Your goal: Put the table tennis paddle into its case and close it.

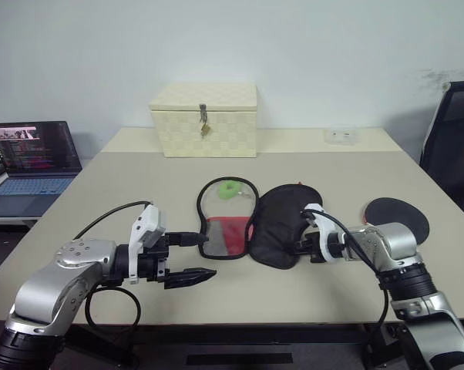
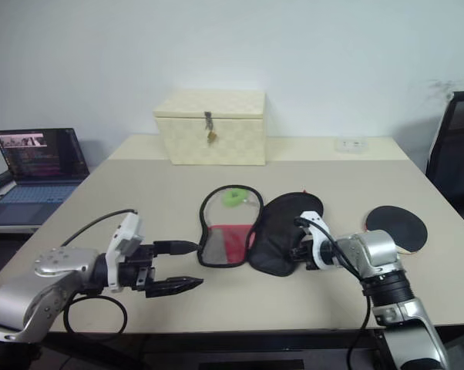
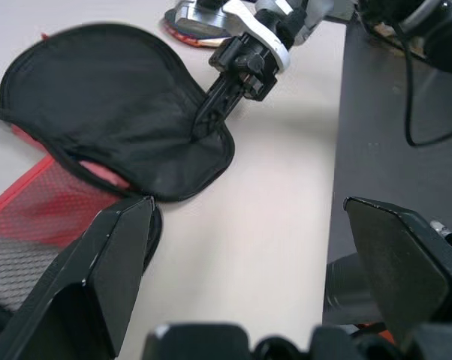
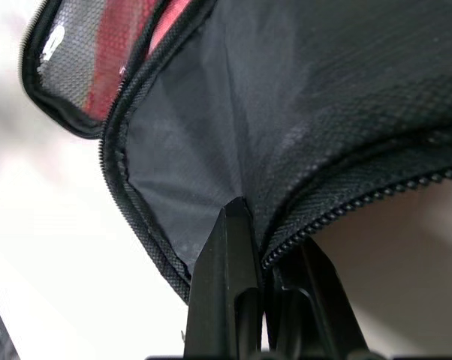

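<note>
The case (image 1: 278, 223) lies unzipped and spread flat mid-table: a mesh and red half (image 1: 228, 223) on the left, a black fabric half on the right. My right gripper (image 1: 300, 247) is shut on the zipped rim of the black half's near end; the right wrist view shows the fingers (image 4: 230, 262) pinching that edge. My left gripper (image 1: 205, 257) stands open by the near end of the mesh half, touching nothing. The table tennis paddle (image 1: 398, 218) lies black face up on the table, just beyond my right arm.
A cream woven box (image 1: 204, 119) with a metal latch stands at the back of the table. An open laptop (image 1: 33, 166) sits on a side table at the left. A black chair (image 1: 455, 139) is at the right. A green item (image 1: 232, 189) shows in the mesh pocket.
</note>
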Motion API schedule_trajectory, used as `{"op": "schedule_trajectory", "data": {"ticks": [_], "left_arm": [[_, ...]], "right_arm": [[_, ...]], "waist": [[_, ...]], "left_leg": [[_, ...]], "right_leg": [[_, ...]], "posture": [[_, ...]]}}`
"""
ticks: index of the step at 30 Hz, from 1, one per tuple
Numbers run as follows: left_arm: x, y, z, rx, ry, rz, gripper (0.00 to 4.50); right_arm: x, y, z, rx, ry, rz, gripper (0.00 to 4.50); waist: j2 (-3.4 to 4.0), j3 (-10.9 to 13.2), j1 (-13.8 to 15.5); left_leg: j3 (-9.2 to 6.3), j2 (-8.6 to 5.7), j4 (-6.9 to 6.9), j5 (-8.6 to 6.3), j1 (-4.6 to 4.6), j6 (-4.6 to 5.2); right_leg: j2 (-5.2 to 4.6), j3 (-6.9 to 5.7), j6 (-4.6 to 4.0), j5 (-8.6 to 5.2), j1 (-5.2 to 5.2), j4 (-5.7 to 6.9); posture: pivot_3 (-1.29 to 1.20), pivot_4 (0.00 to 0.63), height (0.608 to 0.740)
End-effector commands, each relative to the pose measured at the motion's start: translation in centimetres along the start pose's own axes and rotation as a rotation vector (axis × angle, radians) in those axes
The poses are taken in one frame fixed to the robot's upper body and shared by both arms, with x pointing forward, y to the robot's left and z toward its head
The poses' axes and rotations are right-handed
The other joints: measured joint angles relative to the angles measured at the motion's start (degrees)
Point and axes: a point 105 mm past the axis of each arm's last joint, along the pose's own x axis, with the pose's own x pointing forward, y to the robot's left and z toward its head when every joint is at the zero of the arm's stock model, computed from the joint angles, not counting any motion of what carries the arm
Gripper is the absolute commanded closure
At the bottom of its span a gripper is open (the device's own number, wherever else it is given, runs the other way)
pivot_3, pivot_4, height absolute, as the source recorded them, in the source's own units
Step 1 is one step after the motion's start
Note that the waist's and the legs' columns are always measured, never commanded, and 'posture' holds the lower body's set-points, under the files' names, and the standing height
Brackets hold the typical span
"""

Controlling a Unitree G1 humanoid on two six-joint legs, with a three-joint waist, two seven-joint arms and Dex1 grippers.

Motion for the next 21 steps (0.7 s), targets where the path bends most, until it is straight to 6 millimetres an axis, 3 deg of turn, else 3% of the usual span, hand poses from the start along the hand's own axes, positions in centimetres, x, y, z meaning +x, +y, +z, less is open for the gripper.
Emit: {"op": "schedule_trajectory", "data": {"ticks": [1, 10, 12, 16, 21], "left_arm": [[0.7, -0.7, 0.9, 0.042, -0.021, -0.04, 0.06], [1.2, -0.8, 0.7, 0.035, -0.027, -0.042, 0.06], [1.3, -0.8, 0.7, 0.034, -0.028, -0.042, 0.06], [1.5, -0.8, 0.6, 0.034, -0.031, -0.041, 0.06], [1.8, -0.9, 0.6, 0.036, -0.036, -0.05, 0.06]], "right_arm": [[-1.2, -1.0, 0.8, -0.068, 0.008, -0.019, 4.46], [-2.1, -4.2, 2.4, -0.172, 0.03, -0.107, 4.46], [-2.0, -4.6, 2.8, -0.169, 0.02, -0.118, 4.05], [-2.3, -5.1, 3.0, -0.17, 0.016, -0.133, 2.8], [-5.3, -6.5, 4.7, -0.183, -0.086, -0.223, 1.07]], "waist": [[0.0, 0.0, 0.02], [0.0, 0.0, 0.02], [0.0, 0.0, 0.05], [0.0, 0.0, 0.08], [0.0, 0.0, 0.42]], "left_leg": [[0.02, -0.01, 0.01, 0.0, 0.0, 0.0], [0.02, -0.01, 0.06, 0.0, -0.01, 0.0], [0.0, -0.01, 0.07, 0.0, -0.02, 0.0], [-0.01, -0.01, 0.08, 0.01, -0.03, -0.01], [-0.01, -0.03, 0.11, 0.01, -0.04, -0.01]], "right_leg": [[0.0, 0.0, 0.0, 0.0, 0.0, 0.0], [0.0, -0.01, 0.0, 0.0, 0.01, 0.02], [0.0, -0.02, 0.0, 0.0, 0.01, 0.02], [-0.01, -0.03, 0.0, 0.01, 0.01, 0.02], [-0.01, -0.03, 0.01, 0.01, 0.02, 0.04]], "posture": [[0.0, 0.15, 0.74], [0.0, 0.15, 0.74], [0.0, 0.15, 0.74], [0.0, 0.15, 0.74], [0.0, 0.15, 0.74]]}}
